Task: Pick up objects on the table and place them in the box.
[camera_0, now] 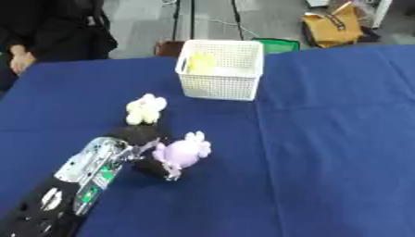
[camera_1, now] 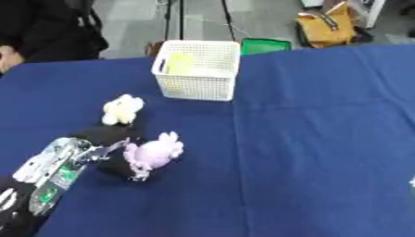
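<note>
A pale purple plush toy lies on the blue table, left of centre. My left hand comes in from the lower left and its dark fingers are spread open at the toy's left end. A cream plush toy lies just beyond the hand, apart from it. The white mesh box stands at the back centre with something yellow inside. My right hand shows in no view.
A person in dark clothes sits at the far left edge, a hand resting near the table corner. A yellow bag and a green object are on the floor behind the table. The right half of the blue cloth is bare.
</note>
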Tool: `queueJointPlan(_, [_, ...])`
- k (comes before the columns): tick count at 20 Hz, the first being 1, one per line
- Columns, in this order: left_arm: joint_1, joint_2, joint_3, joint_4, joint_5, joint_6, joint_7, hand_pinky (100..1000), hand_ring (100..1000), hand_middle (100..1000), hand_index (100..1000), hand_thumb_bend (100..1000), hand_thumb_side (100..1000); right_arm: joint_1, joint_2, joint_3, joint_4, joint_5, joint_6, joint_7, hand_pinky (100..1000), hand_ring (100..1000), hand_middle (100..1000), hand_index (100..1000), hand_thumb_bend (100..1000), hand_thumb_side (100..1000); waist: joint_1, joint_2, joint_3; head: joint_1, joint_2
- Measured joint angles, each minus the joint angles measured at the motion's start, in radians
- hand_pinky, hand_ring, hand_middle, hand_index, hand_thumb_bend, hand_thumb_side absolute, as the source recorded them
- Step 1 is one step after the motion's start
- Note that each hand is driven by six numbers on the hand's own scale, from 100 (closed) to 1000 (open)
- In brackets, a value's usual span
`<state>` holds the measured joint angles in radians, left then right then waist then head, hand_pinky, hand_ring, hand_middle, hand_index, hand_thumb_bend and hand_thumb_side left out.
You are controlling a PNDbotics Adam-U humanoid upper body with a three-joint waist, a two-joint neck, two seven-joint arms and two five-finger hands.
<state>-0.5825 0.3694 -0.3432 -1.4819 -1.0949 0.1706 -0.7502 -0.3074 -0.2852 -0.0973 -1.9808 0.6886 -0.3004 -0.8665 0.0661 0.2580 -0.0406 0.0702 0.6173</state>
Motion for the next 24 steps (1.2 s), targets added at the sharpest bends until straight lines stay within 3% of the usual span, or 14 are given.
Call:
queueJointPlan(3, [-0.003,-0.003,-0.002,0.012,-0.006,-0.002,0.013,926,955,940,922,532,843,0.0,0.0,0.0,0.0,-0.001,0.0,0.0,743,736,550,772,100,852,0.0,0.001,0.0,0.0,-0.003])
queueJointPlan(4, [-0.005,-0.005,-0.003,0.014,-0.006,-0.001,0.018,917,942,926,877,422,852,0.0,0.0,0.0,0.0,-0.001,0.0,0.0,743,736,549,772,100,850,0.0,0.001,0.0,0.0,-0.003])
queueJointPlan(7, [-0.006,-0.008,-0.004,0.014,-0.01,0.002,0.039,906,923,905,838,361,856,0.0,0.0,0.0,0.0,-0.003,0.0,0.0,743,736,549,772,100,844,0.0,0.001,0.0,0.001,-0.003])
queueJointPlan(8, [-0.006,-0.008,-0.004,0.013,-0.011,0.002,0.045,894,907,885,819,261,858,0.0,0.0,0.0,0.0,-0.004,0.0,0.0,743,736,548,772,100,843,0.0,0.001,0.0,0.001,-0.003])
queueJointPlan(13, [-0.008,-0.007,-0.005,-0.003,-0.011,0.011,0.07,881,892,870,799,191,859,0.001,0.0,0.0,0.0,-0.004,0.003,-0.003,743,736,548,772,100,839,0.0,0.002,0.002,0.0,-0.003])
queueJointPlan(16, [-0.012,-0.006,-0.005,-0.017,-0.011,0.015,0.076,857,867,845,767,100,858,0.001,0.0,0.0,0.0,-0.004,0.004,-0.005,744,737,548,773,100,835,0.0,0.002,0.003,0.0,-0.003])
queueJointPlan(24, [-0.017,0.002,-0.005,-0.051,-0.027,0.027,0.088,818,832,813,725,100,832,0.005,0.0,0.0,0.0,-0.005,0.008,-0.01,746,737,548,773,100,829,-0.001,0.002,0.004,0.0,-0.003])
